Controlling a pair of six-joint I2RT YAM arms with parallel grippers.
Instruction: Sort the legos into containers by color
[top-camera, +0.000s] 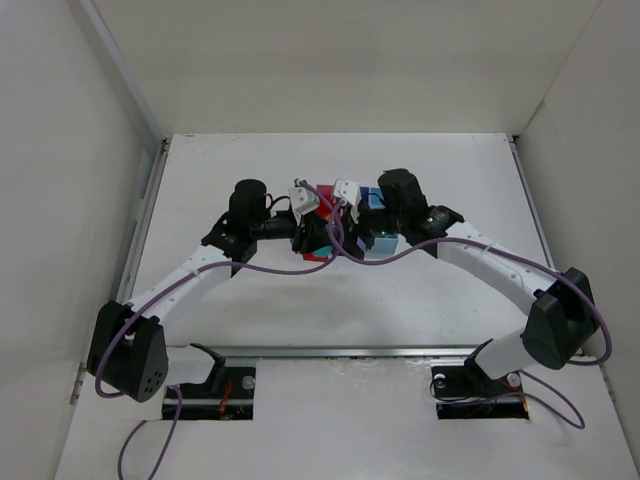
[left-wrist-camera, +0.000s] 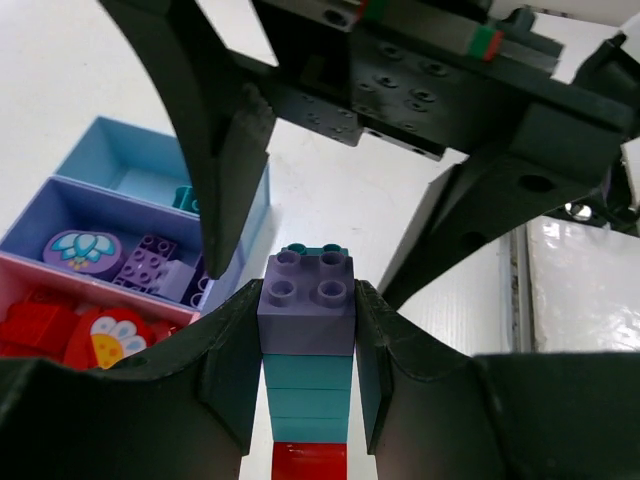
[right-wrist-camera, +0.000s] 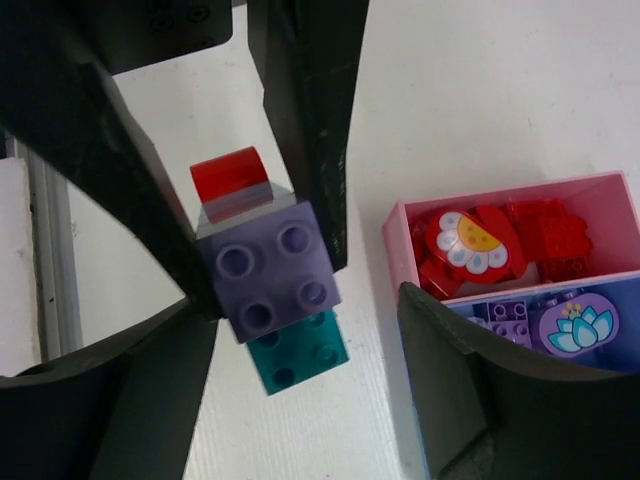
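My left gripper (left-wrist-camera: 307, 300) is shut on a stack of legos: a purple brick (left-wrist-camera: 305, 300) at the tip, teal bricks (left-wrist-camera: 307, 395) under it, and a red piece (left-wrist-camera: 308, 462) at the base. My right gripper (right-wrist-camera: 300, 330) is open around the purple end (right-wrist-camera: 270, 270); its left finger is close to the brick and its right finger is well apart. A teal brick (right-wrist-camera: 300, 355) shows just beyond the purple one; I cannot tell whether it is attached. The joined containers stand beside the stack: pink (right-wrist-camera: 500, 192), purple-blue (left-wrist-camera: 60, 205), light blue (left-wrist-camera: 120, 150).
The pink bin holds red bricks (right-wrist-camera: 545, 235) and a flower piece (left-wrist-camera: 105, 340). The purple-blue bin holds purple bricks (left-wrist-camera: 150, 265) and a lotus tile (right-wrist-camera: 578, 328). A teal brick (left-wrist-camera: 185, 198) lies in the light blue bin. In the top view both arms meet mid-table (top-camera: 335, 225), over the bins.
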